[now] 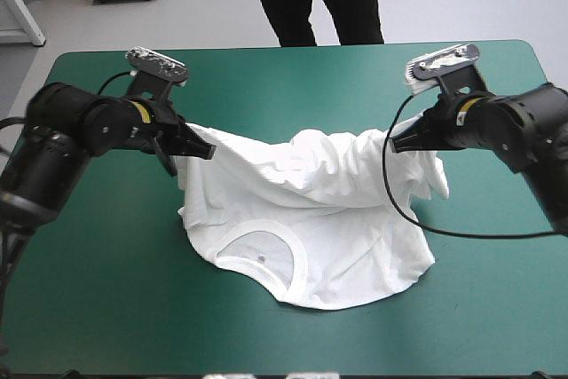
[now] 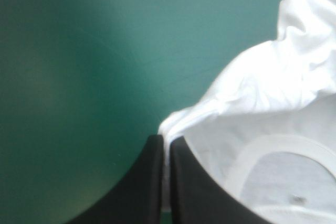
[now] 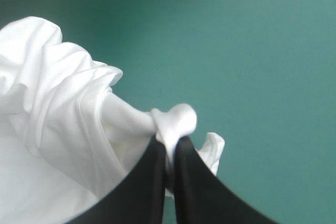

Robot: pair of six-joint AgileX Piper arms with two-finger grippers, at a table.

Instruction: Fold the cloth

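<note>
High view: the T-shirt (image 1: 319,228) lies mid-table on the teal-green cover (image 1: 98,299), collar toward 6 o'clock, long axis running 9 to 3. The left gripper (image 1: 206,150) is clenched on its 10 o'clock corner, the right gripper (image 1: 397,142) on its 2 o'clock corner (both corners lifted off the cover), the far edge sagging between them.

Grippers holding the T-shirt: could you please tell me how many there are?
2. The left gripper pinches the T-shirt at a raised edge toward the left of the table; the right gripper pinches it toward the right.
</note>
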